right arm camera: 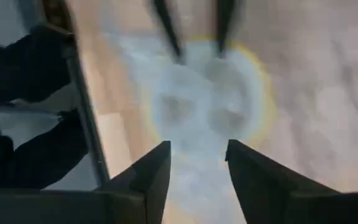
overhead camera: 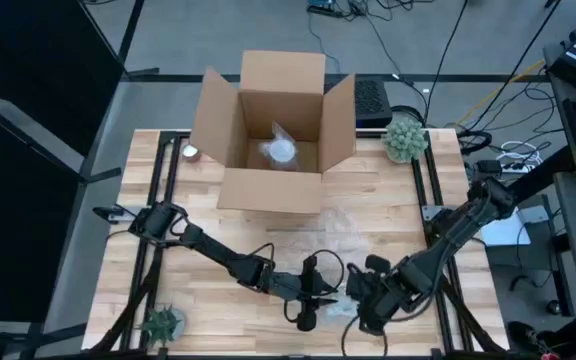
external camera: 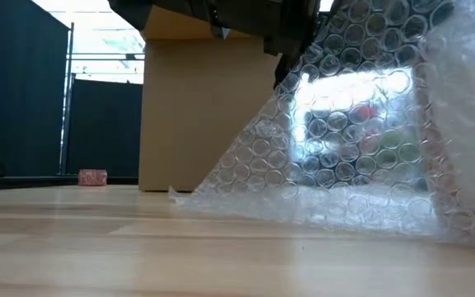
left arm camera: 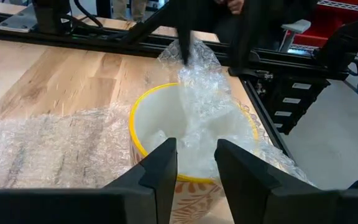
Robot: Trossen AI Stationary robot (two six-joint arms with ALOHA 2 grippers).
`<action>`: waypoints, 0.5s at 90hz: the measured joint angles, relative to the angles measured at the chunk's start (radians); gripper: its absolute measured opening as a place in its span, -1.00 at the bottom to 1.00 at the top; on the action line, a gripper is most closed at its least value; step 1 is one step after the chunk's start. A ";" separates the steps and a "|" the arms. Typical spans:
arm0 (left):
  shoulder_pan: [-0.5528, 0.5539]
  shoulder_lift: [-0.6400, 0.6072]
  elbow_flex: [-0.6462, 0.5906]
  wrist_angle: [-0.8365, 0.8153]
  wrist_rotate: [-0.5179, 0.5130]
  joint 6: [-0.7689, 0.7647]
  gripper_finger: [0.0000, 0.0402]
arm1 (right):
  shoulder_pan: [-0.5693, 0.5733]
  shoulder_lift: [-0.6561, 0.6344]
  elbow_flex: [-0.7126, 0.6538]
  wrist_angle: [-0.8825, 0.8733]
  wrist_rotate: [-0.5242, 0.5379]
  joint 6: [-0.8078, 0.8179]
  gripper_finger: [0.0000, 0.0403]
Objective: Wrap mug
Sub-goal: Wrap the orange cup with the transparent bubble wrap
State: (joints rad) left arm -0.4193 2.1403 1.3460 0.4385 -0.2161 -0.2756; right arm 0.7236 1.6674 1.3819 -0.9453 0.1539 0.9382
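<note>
— Where is the mug [left arm camera: 185, 155] now?

— You find it near the table's [overhead camera: 198, 210] front edge, about 6 o'clock in the overhead view, between your two grippers. It stands upright, with a yellow rim and white inside. Bubble wrap [left arm camera: 55, 146] lies under it and beside it, and a part of the wrap is pushed down into the mug's mouth.

— And your left gripper [left arm camera: 196, 163]?

— It is just over the near rim of the mug. Its fingers [left arm camera: 160, 171] stand a little apart; I cannot tell if they pinch the rim or the wrap.

— The right gripper [right arm camera: 194, 163]?

— It hangs above the mug from the other side, at about 5 o'clock of the table. Its fingers are apart and hold nothing that I can see. The picture from its wrist is blurred.

— What else is on your table?

— An open cardboard box [overhead camera: 276, 130] at 12 o'clock with a wrapped thing inside, and a small green plant [overhead camera: 405, 138] at 2 o'clock.
</note>
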 joint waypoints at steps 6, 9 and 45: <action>0.000 0.000 0.000 0.000 0.001 0.000 -0.47 | -0.004 0.030 0.000 0.000 0.011 -0.012 -0.29; 0.000 0.000 0.000 0.000 0.001 0.000 -0.47 | -0.009 0.051 0.000 -0.007 0.012 -0.014 -0.32; 0.000 0.000 0.000 0.000 0.004 -0.003 -0.47 | -0.089 0.202 0.000 0.052 -0.059 -0.139 -0.97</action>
State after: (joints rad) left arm -0.4191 2.1403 1.3461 0.4386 -0.2124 -0.2786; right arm 0.6341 1.8694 1.3819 -0.8932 0.0945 0.7994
